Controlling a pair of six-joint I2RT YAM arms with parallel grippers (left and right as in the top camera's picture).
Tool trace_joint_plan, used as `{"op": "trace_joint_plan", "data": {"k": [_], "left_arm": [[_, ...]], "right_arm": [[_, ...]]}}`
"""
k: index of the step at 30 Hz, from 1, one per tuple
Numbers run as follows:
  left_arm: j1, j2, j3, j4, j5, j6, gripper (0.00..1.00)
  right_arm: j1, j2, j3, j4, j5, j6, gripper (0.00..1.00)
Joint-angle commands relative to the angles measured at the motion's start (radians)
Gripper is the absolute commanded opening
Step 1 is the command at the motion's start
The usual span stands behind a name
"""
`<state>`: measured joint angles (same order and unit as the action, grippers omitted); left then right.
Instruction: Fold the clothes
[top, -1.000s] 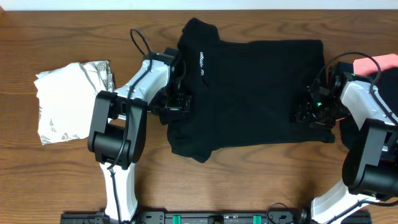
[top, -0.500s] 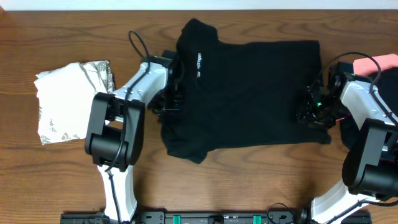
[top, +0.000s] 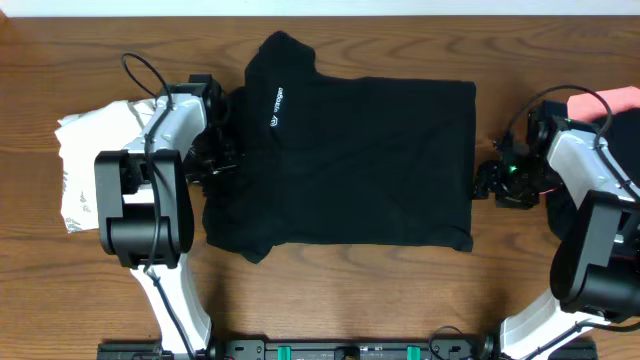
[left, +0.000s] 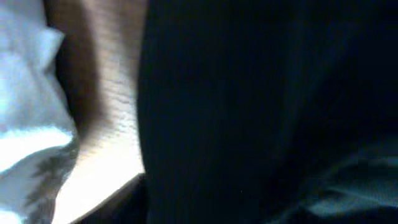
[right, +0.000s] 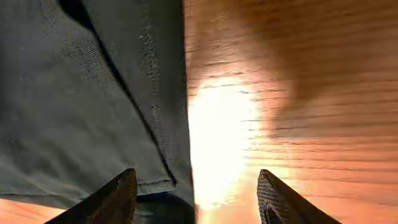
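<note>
"One black shirt (top: 360, 160) on the table (top: 350, 290), is it lying crosswise?"

"Yes, its long axis runs left to right, logo end leftward. Left gripper (top: 215, 165) sits at its left edge; I can't tell its grip. Right gripper (top: 488, 185) stands partly open and empty, just off the right hem. White printed garment (top: 85, 170) lies beyond the left arm, pink piece (top: 610, 100) far right."

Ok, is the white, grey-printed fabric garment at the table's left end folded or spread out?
Folded: the white, grey-printed garment lies as a compact, squarish bundle with layered edges showing, not laid out flat.
</note>
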<state>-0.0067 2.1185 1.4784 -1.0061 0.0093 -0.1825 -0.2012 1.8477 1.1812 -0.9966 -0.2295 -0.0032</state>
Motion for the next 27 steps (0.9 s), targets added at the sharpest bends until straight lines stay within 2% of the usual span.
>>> {"op": "trace_joint_plan", "data": {"k": [1,6,15,27], "left_arm": [[-0.018,0.028,-0.029,0.009,0.008,0.005,0.61],[-0.032,0.026,-0.029,0.01,0.008,0.006,0.61],[-0.034,0.026,-0.03,0.004,0.008,0.006,0.61],[-0.034,0.026,-0.03,-0.004,0.008,0.005,0.61]], "right_arm": [[0.037,0.004,-0.006,-0.005,-0.011,0.016,0.61],[0.101,0.004,-0.006,0.022,-0.068,-0.022,0.61],[0.214,0.004,-0.006,0.126,-0.076,-0.02,0.55],[0.235,0.004,-0.006,-0.116,0.024,-0.012,0.56]]}}
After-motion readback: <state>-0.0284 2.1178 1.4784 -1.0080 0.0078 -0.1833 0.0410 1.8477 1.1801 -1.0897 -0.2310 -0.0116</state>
